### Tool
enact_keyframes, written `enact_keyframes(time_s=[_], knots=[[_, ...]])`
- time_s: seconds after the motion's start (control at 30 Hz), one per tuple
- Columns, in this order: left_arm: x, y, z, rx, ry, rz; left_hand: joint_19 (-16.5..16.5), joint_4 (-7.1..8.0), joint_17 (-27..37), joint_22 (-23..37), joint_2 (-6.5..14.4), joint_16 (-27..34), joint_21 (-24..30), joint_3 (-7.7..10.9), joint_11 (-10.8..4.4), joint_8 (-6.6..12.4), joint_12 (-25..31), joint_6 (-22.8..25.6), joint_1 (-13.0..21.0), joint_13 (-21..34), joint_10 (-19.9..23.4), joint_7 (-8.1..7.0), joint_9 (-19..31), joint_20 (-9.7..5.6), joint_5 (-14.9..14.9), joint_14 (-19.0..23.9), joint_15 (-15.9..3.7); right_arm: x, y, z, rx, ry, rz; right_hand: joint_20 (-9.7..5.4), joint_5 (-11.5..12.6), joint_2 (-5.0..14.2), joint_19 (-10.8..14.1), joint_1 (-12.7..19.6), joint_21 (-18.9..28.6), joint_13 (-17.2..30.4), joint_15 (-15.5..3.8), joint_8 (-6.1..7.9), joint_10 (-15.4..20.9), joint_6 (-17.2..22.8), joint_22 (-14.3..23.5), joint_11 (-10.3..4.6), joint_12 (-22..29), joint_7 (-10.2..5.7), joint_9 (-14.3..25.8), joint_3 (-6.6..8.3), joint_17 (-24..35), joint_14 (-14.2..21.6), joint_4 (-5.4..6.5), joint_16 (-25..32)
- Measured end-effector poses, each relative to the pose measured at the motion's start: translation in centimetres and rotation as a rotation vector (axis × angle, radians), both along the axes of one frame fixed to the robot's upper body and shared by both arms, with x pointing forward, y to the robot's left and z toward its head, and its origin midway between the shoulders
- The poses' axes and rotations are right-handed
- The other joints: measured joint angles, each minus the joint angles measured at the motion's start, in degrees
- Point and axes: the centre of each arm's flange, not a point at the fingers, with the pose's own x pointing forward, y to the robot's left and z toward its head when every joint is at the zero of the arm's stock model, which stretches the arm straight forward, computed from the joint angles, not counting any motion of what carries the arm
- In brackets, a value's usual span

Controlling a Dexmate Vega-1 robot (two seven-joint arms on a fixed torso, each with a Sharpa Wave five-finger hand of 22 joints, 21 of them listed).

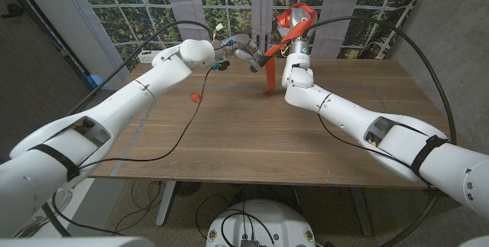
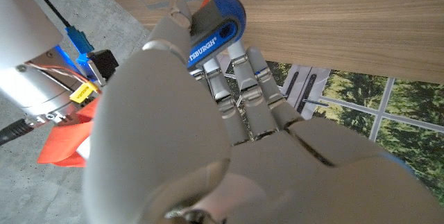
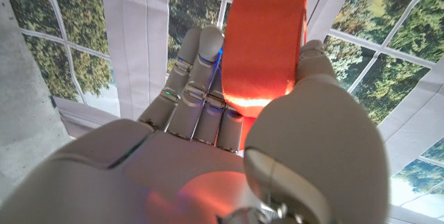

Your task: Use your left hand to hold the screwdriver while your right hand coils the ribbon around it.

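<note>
While the left hand [image 1: 243, 50] is raised above the far middle of the table [image 1: 252, 136], it grips the screwdriver [image 1: 263, 60], fingers closed round the handle. In the left wrist view the hand [image 2: 229, 106] wraps a grey handle [image 2: 216, 24] with a blue label panel, the butt end poking out past the fingers. The shaft is not clear in any view.

The right hand [image 1: 296, 24] is up higher, just beside the left one, holding the orange ribbon [image 1: 290, 19]. The ribbon loops above that hand, runs down toward the screwdriver, and a loose tail hangs just above the table [image 1: 270, 82]. Right wrist view: a broad orange band [image 3: 267, 37] lies across the fingers [image 3: 198, 78] with the thumb [image 3: 316, 64] pressed against its edge, so the hand [image 3: 229, 120] pinches it. Whether the ribbon is actually wound round the screwdriver, cannot tell.

A small orange bit [image 1: 195, 96] lies on the table's left part, next to a black cable [image 1: 179, 136] trailing over the wood. Windows with trees sit behind.
</note>
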Motion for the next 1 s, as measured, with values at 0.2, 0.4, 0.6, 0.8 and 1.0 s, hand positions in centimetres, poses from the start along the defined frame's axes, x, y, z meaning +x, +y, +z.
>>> enact_keyframes(time_s=[0.2, 0.4, 0.6, 0.8, 1.0], knots=[[0.1, 0.3, -0.2, 0.005, 0.008, 0.002, 0.0, 0.05, 1.8, 0.0, 0.0, 0.0, 0.0, -0.05, 0.00, -0.25, -0.1, 0.0, 0.0, 0.1, 0.0, 0.01, -0.2, 0.00, 0.0, 0.0, 0.00, -1.1, 0.4, 1.5, -0.028, -0.037, -0.003, 0.00, 0.0, 0.00, 0.0, 0.0, 0.0, 0.0, 0.00, 0.00, 0.0, 0.1, 0.0, 0.00, 0.2, -0.07, 0.0, -0.01, -0.1, 0.0, 0.00, 0.0], [0.2, 0.8, -0.6, 0.026, 0.030, 0.009, 0.0, 0.06, 1.8, 0.0, 0.0, -0.4, 0.0, -0.06, -0.31, -0.24, -0.1, 0.0, 0.0, 0.1, -0.3, 0.03, -0.2, 0.00, 0.0, -0.1, -0.11, -2.0, 0.4, 2.4, -0.050, -0.062, -0.014, 0.00, 0.0, 0.00, 0.0, 0.0, -0.2, 0.0, 0.00, 0.00, 0.0, 0.1, 0.0, 0.00, 0.2, -0.07, 0.0, -0.01, 0.0, 0.0, -0.01, 0.0], [0.1, 1.3, -0.8, 0.088, 0.043, 0.040, 0.0, 0.06, 1.8, 0.0, 0.0, -0.4, 0.0, -0.06, -0.52, -0.15, -0.2, 0.0, 0.0, 0.1, -0.5, 0.04, -0.1, 0.00, 0.0, -0.1, -0.11, -2.7, -0.3, 2.8, -0.054, -0.073, -0.041, 0.00, 0.0, 0.00, 0.0, 0.0, -0.2, 0.0, 0.00, -0.02, 0.0, 0.1, 0.0, 0.00, 0.2, -0.06, 0.1, -0.03, 0.0, 0.0, -0.03, -0.2], [-0.4, 1.8, -0.7, 0.144, 0.028, 0.086, 0.0, 0.07, 1.8, 0.0, 0.0, -0.4, 0.0, -0.06, -0.78, -0.15, -0.3, 0.0, 0.0, 0.4, -0.6, 0.05, -0.1, 0.00, 0.0, -0.1, -0.11, -3.2, -1.0, 2.9, -0.051, -0.081, -0.057, 0.00, 0.0, 0.00, 0.0, 0.0, -0.2, 0.0, 0.00, -0.13, 0.0, 0.1, 0.0, 0.00, 0.2, -0.06, 0.1, -0.04, -0.1, 0.0, -0.04, -0.4], [-1.0, 2.3, -0.6, 0.170, -0.003, 0.130, 0.0, 0.07, 1.9, 0.0, 0.0, -0.6, 0.0, -0.06, -1.09, -0.15, -0.2, 0.0, 0.0, 0.5, -1.0, 0.06, 0.2, 0.00, 0.0, -0.2, -0.22, -3.8, -1.6, 2.9, -0.046, -0.086, -0.072, 0.00, 0.0, 0.00, 0.0, 0.0, -0.2, 0.0, 0.00, -0.18, 0.0, 0.1, 0.0, 0.00, 0.2, -0.06, 0.1, -0.05, 0.1, 0.0, -0.04, -0.4]])
